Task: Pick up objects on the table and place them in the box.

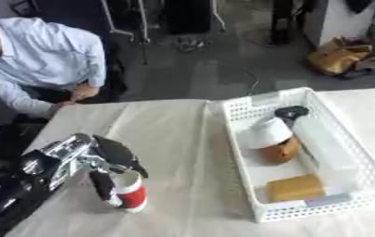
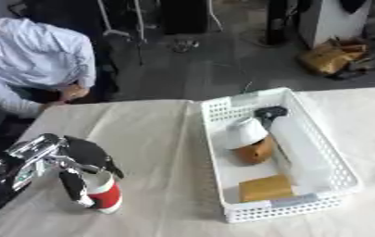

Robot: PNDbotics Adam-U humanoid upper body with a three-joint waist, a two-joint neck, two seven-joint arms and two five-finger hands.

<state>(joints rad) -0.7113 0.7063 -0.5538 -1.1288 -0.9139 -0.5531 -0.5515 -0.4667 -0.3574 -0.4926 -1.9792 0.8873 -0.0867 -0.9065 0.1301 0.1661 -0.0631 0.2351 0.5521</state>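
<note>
- Left eye view: a red-and-white paper cup stands upright on the cream tablecloth, at 7 o'clock.
- The left hand grasps the cup, fingers curled round it.
- At 3 o'clock, well apart, the white perforated plastic basket holds a tan block and a brown-and-white object.

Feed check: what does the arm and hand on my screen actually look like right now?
Only the left arm shows, entering from the lower left: a black, glossy forearm with a silver metallic wrist block. The left hand has a black palm cover and black fingers. No cables or markings can be made out. The right arm and hand are out of view.
</note>
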